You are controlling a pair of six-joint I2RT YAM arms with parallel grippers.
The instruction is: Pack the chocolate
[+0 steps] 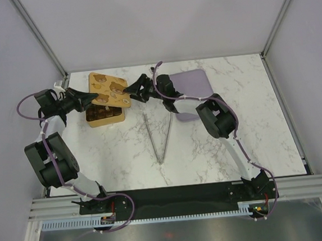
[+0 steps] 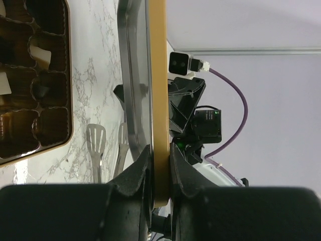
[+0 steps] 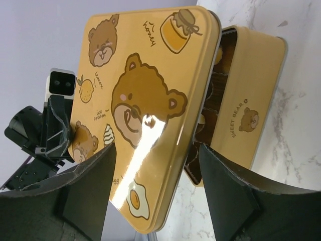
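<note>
The bear-printed lid (image 1: pixel 109 90) hangs tilted above the square golden box (image 1: pixel 107 120). My left gripper (image 1: pixel 88 98) is shut on the lid's left edge; in the left wrist view the lid (image 2: pixel 158 90) is edge-on and both jaws (image 2: pixel 159 173) press on it. My right gripper (image 1: pixel 133 94) is open, its fingers (image 3: pixel 228 193) apart on either side of the lid's near corner (image 3: pixel 145 110) without touching it. Chocolate pieces lie in the box's compartments: several cream ones, and some show under the lid (image 3: pixel 204 123). The lid hides most of the box.
The lilac tray (image 1: pixel 194 86) lies at the back right, under my right arm. Metal tongs (image 1: pixel 158 137) lie in the middle of the marble table, also in the left wrist view (image 2: pixel 96 143). Grey walls enclose the back and sides.
</note>
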